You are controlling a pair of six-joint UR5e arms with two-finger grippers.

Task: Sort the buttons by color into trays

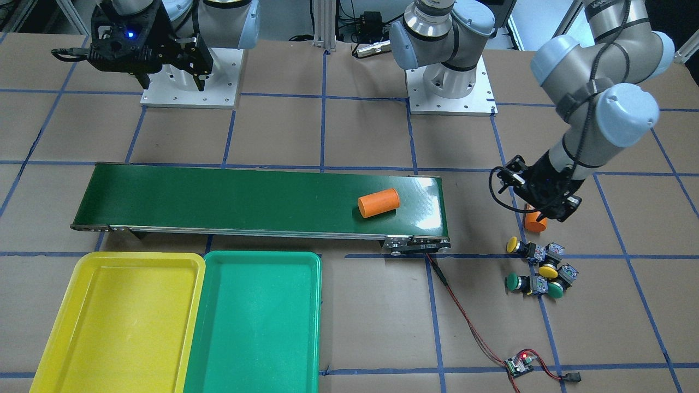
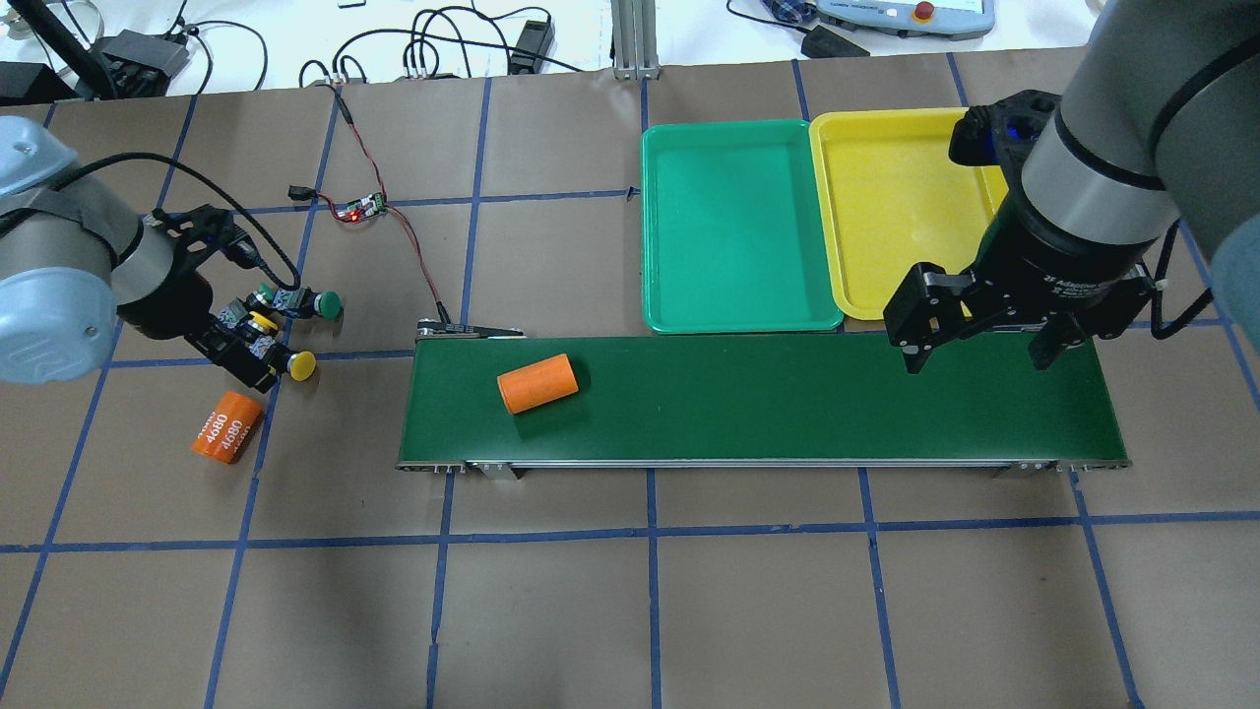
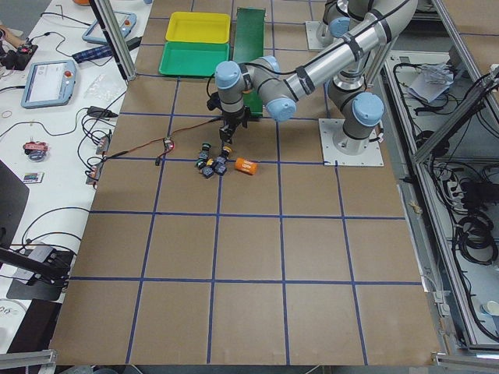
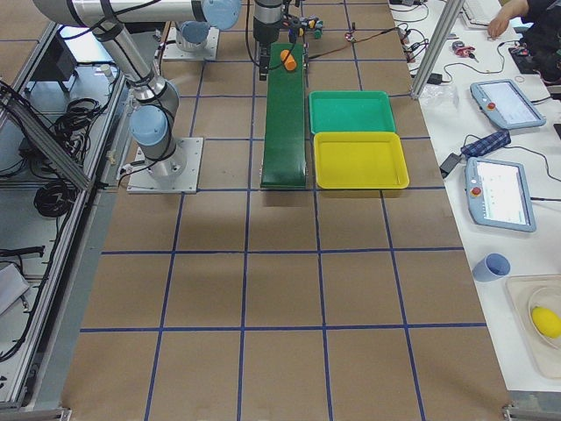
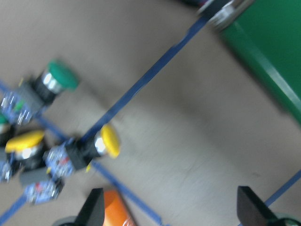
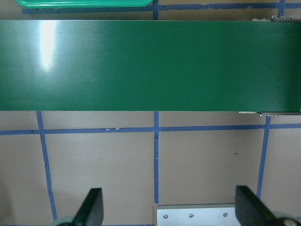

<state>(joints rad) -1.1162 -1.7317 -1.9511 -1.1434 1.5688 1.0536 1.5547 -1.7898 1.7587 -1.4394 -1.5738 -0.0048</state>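
Four buttons lie in a cluster on the table past the conveyor's end: a yellow-capped one (image 1: 513,245), a second yellow (image 1: 548,270), a green (image 1: 512,281) and a second green (image 1: 555,290). In the left wrist view I see a green button (image 5: 61,80) and two yellow ones (image 5: 109,140). My left gripper (image 1: 538,207) (image 5: 171,212) hovers open and empty just beside the cluster. My right gripper (image 2: 977,350) (image 6: 170,212) is open and empty above the conveyor's other end. The yellow tray (image 1: 120,316) and the green tray (image 1: 256,316) sit side by side, both empty.
The long dark-green conveyor belt (image 1: 246,196) carries an orange cylinder (image 1: 378,202). A second orange cylinder (image 2: 226,426) lies on the table by my left gripper. A small circuit board (image 1: 519,364) with red wires lies near the buttons.
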